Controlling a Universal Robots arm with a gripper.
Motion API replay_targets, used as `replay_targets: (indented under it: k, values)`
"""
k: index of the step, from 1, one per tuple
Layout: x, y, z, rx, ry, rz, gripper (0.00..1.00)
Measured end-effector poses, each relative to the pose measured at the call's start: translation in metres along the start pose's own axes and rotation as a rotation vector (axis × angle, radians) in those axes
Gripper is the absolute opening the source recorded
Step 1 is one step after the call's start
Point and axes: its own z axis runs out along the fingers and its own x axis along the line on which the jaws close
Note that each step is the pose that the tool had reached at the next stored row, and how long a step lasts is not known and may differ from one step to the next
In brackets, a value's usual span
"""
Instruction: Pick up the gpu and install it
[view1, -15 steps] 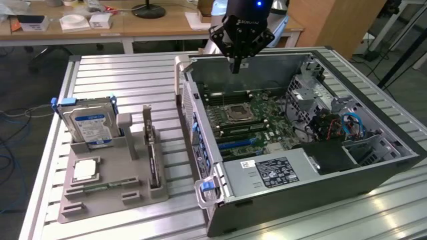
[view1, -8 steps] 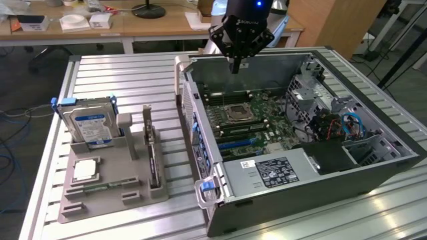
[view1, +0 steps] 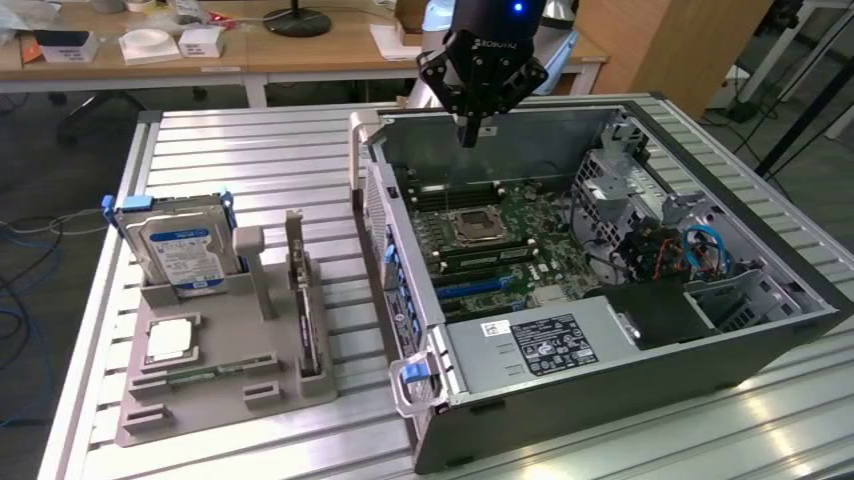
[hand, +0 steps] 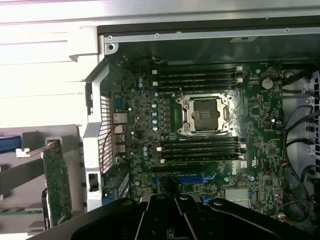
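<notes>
The gpu, a thin green card with a silver end bracket, stands on edge in a slot of the grey holder on the exterior view's left. In the wrist view the gpu shows beside the case wall. My gripper hangs over the far end of the open computer case, well apart from the gpu, its fingers shut with nothing between them. The wrist view has the gripper above the motherboard, near the blue expansion slot.
A blue-labelled hard drive and a square silver CPU chip share the holder. Inside the case lie the CPU socket, memory slots, a power supply and drive cages with cables. Desks stand behind.
</notes>
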Motion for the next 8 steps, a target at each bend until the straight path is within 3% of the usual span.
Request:
replay_targets:
  k: [8]
  values:
    - [0.0,0.0,0.0,0.0004,0.0046,0.0,0.11]
